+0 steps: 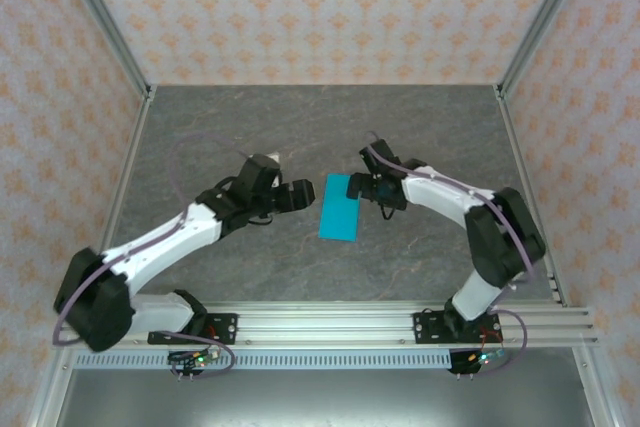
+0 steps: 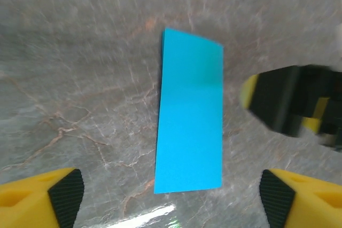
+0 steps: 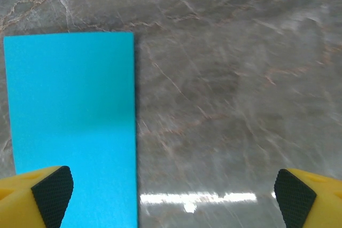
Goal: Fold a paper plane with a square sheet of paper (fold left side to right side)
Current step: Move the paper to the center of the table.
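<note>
Tabletop [image 1: 250, 127] of grey marbled stone carries the square sheet of paper [image 1: 340, 207] near its middle. It lies flat as a narrow cyan strip, its long edges running roughly from 12 to 6 o'clock in the overhead view. We judge from that halved outline that the left-to-right fold is already made. We also judge that the strip lies free so its crease can settle before the nose folds. The left gripper [image 1: 300, 194] is moving just beside the strip at its 9 o'clock, released. In its own wrist view its yellow fingers [image 2: 40, 193] stand wide apart with nothing between the pads, and the whole strip [image 2: 189, 116] lies ahead at 12 o'clock. The right gripper [image 1: 362, 187] hovers near the strip's far corner at about 2 o'clock, also spread wide and empty. From its wrist camera the paper [image 3: 72, 121] fills the 9 o'clock side and runs beneath one black pad [image 3: 53, 193]; whether that pad touches it we cannot tell. Flanking the strip this way, we think, leaves each arm placed to pin or lift a corner.
</note>
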Available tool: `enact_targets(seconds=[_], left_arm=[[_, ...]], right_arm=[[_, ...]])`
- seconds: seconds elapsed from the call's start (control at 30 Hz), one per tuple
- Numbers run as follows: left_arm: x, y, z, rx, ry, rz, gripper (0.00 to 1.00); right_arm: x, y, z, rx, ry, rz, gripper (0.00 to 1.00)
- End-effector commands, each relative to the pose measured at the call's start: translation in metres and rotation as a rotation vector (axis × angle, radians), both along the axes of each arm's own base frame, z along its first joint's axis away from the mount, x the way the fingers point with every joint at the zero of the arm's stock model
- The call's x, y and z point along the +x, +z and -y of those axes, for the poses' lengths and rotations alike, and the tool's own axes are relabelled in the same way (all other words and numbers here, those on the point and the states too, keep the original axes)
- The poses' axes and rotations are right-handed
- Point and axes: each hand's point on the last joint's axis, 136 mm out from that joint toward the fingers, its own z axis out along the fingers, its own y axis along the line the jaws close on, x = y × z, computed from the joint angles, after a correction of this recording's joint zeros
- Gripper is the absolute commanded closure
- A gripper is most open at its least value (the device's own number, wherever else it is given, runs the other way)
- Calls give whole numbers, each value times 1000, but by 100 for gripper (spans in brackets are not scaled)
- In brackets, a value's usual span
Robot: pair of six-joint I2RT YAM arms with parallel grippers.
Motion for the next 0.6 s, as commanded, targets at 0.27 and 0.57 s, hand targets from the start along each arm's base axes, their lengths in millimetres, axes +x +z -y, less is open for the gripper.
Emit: enact_targets(seconds=[0.27, 0.57], left_arm=[[-12, 15, -44, 97, 99, 124, 4], [-14, 12, -50, 129, 106, 124, 4]], right_arm=[[40, -21, -39, 18, -33, 7, 0], [44, -30, -65, 49, -2, -14, 0]])
